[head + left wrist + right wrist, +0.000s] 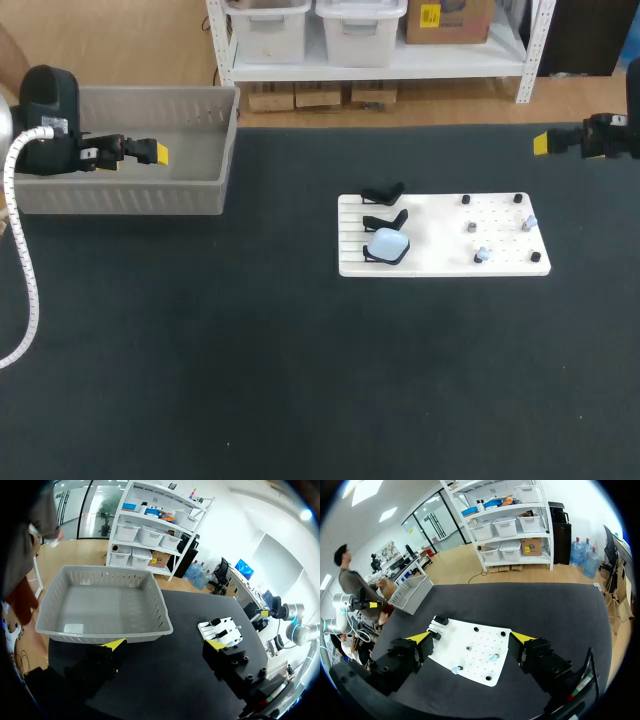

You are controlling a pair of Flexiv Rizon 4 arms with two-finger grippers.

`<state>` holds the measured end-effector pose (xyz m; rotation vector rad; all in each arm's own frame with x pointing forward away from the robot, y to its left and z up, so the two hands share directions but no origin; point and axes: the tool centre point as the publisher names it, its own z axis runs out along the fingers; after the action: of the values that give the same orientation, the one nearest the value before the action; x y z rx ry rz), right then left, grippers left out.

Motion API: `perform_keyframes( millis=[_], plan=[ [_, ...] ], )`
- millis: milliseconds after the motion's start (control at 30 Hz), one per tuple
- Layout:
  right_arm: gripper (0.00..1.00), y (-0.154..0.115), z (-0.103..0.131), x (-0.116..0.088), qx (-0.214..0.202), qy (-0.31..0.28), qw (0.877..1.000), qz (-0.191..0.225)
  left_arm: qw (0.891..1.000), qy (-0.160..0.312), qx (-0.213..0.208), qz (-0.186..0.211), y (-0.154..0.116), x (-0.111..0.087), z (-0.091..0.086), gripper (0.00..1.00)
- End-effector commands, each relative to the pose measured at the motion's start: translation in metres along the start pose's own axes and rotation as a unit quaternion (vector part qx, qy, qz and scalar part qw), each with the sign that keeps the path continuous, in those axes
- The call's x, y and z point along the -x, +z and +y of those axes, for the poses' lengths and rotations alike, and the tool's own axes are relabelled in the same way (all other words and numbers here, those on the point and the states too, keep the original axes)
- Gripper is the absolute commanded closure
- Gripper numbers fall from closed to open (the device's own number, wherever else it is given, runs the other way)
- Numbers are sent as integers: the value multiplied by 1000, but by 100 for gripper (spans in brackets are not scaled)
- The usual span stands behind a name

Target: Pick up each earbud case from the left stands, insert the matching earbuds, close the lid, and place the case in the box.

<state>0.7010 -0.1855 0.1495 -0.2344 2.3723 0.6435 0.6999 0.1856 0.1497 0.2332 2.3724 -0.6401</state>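
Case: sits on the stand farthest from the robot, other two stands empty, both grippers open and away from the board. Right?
Not quite. The head view shows the case on the nearest stand, not the farthest. The rest holds: the other two stands are empty, and the left gripper and right gripper are open, away from the board.

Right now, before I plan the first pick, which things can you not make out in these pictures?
Case: head view, too small to tell if its lid is open or shut.
Earbuds: head and right wrist views, too small to tell their shape or which is which.
Board: left wrist view, its near end is behind a finger of the left hand.
Right hand: head view, its arm is cut off by the edge.
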Motion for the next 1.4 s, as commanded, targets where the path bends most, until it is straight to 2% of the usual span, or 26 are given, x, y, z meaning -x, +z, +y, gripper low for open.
perform_keyframes(
  millis=[33,733,833,967,1100,1233,1400],
  plan=[
    [0,0,0,0,0,0,1000,0,1000,-1,4,3,0,1,-1,0],
    [0,0,0,0,0,0,1000,0,1000,-1,4,3,0,1,-1,0],
    [0,0,0,0,0,0,1000,0,997,49,-57,-8,-3,7,-15,0],
    [0,0,0,0,0,0,1000,0,989,108,-102,-4,0,13,-26,0],
    [0,0,0,0,0,0,1000,0,972,180,-151,1,6,18,-40,0],
    [0,0,0,0,0,0,1000,0,942,268,-204,12,16,19,-56,0],
    [0,0,0,0,0,0,1000,0,901,343,-262,39,33,14,-73,0]
  ],
)
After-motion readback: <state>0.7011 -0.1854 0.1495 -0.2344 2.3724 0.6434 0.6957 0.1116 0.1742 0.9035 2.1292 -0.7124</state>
